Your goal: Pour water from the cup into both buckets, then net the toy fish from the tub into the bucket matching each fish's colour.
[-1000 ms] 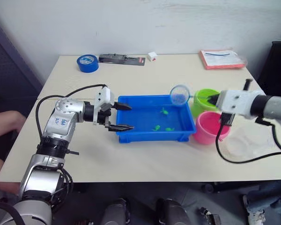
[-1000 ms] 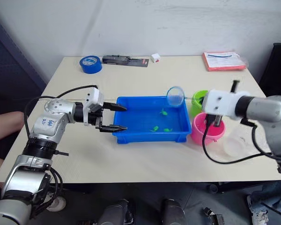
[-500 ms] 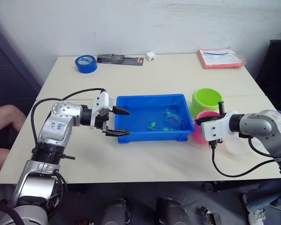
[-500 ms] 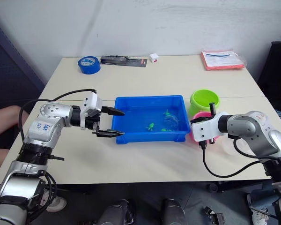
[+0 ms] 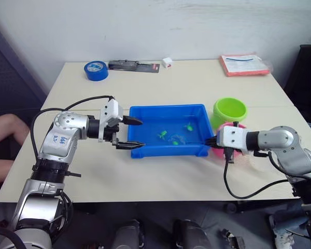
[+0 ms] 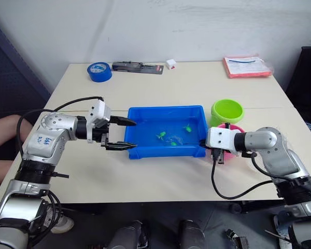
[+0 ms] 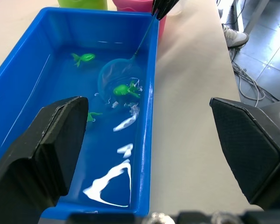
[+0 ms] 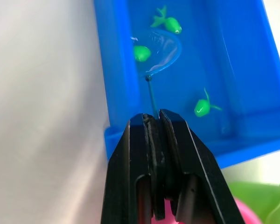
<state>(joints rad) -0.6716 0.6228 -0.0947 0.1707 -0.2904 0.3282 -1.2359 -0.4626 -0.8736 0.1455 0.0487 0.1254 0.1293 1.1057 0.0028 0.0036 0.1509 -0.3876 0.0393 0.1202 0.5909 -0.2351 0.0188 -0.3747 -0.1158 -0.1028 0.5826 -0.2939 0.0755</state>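
Table: pale beige table (image 5: 160,171) carried everything; its near strip in front of the tub lay bare.
Left tool: left tool (image 5: 135,134) hung at the tub's left end with its two black fingers spread wide, one over the rim and one just outside the near corner, gripping nothing.
Right tool: right tool (image 8: 154,122) was closed tight on the net's thin dark stick handle, just outside the tub's right end and in front of the pink bucket.
Tub: shallow rectangular bright blue plastic tub (image 5: 145,111) sat mid-table between the two tools, with water in it.
Net: small round blue-rimmed mesh net (image 7: 117,80) was dipped in the water toward the tub's right half, its handle slanting up over the right rim; one green fish (image 7: 123,89) lay within the hoop.
Fish: other tiny green plastic fish floated apart from the hoop, one (image 7: 84,57) nearer the buckets' end and one (image 7: 92,115) nearer the left tool.
Buckets: small round pink plastic bucket (image 5: 237,126) stood just right of the tub, partly hidden by the right arm; the lime green plastic bucket (image 5: 229,111) stood touching or just behind it.
Far edge: blue tape roll (image 5: 96,69), dark flat tool pack (image 5: 133,66), small white block (image 5: 168,62) and pink-red folder (image 5: 246,64) lay well apart from the tub.
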